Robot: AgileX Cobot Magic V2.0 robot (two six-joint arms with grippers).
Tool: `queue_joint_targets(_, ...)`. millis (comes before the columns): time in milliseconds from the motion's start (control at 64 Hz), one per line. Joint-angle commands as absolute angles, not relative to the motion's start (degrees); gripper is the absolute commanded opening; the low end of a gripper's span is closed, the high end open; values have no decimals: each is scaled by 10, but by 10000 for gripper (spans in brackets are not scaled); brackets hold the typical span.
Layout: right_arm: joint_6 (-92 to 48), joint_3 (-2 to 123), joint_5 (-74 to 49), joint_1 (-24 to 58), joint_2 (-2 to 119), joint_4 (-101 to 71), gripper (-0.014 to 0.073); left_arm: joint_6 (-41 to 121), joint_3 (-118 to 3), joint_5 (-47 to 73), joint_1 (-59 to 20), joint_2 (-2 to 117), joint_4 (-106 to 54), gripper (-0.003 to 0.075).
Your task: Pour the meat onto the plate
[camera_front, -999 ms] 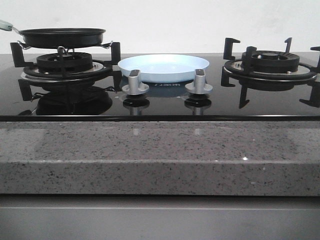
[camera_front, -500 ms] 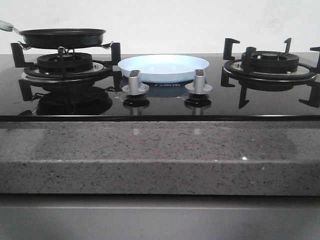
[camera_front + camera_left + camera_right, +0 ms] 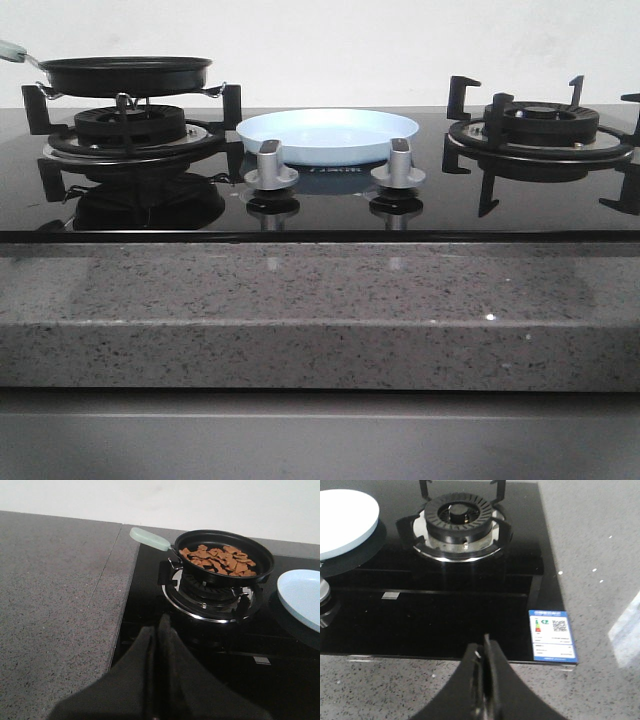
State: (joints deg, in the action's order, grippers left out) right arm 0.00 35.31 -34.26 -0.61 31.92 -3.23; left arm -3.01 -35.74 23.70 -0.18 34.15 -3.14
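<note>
Meat (image 3: 220, 559) in the pan (image 3: 227, 555), well beyond the left gripper (image 3: 159, 630), its fingers pressed together, empty.

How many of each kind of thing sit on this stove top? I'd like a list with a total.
Burners: 2 (left, right)
Knobs: 2 (left, right)
Pan: 1, holding the meat
Plate: 1
Sticker: 1
Total: 7
</note>
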Motion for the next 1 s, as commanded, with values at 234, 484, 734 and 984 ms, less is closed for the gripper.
queue_joint_targets(234,-10,397,-321,71,392,-46,459,-30,-376,218,-2,358,-34,444)
queue_joint_targets(484,-10,498,-329,132,518,-47,421,0,-388,243,-71,358,-40,489)
queue_joint_targets(734,-10,636,-358,142,691,-48,421,0,-388,243,-171,358,-18,489)
queue_joint_targets(984,-27,808,-459,130,855,-75,421,0,-388,244,-191,358,3,489)
